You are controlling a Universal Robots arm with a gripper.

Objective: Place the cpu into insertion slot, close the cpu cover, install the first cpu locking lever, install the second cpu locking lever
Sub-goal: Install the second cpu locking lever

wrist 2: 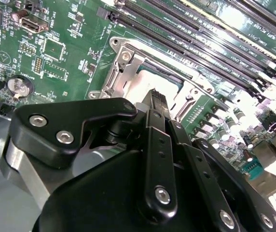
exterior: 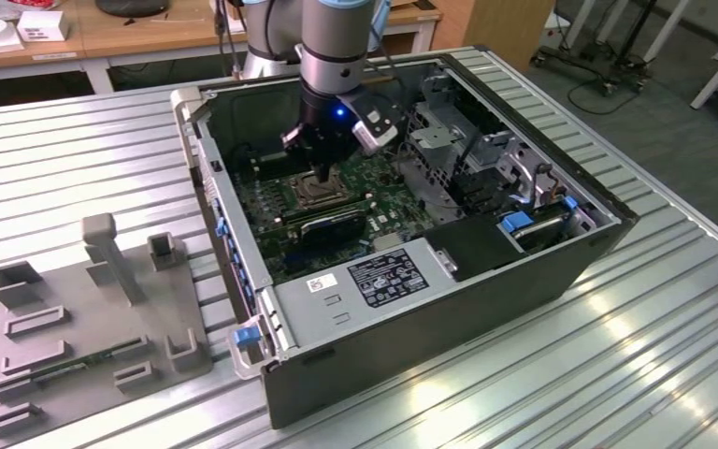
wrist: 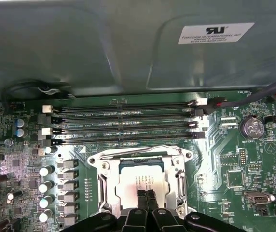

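Exterior view: bright, even room light; soft glare streaks on ribbed metal surface [exterior: 609, 355]; computer case [exterior: 459, 309] interior darker, in shade. Small blue light glows on arm's wrist. Second wrist view: strong glare whitens memory slots [wrist 2: 210, 29] and board edge; end effector [wrist 2: 158, 104] body close to lens, soft-focused, with specular highlights. First wrist view: dimmer, greenish cast; case wall [wrist: 104, 43] hazy; cpu [wrist: 142, 181] top washed pale.

A robotics lab or workshop: an opened computer case [exterior: 434, 234] lies on a ribbed aluminium worktable [exterior: 658, 355], a grey fixture block [exterior: 91, 318] beside it. Behind the table stand wooden desks [exterior: 147, 37] and wheeled equipment stands [exterior: 596, 56] on grey carpet.
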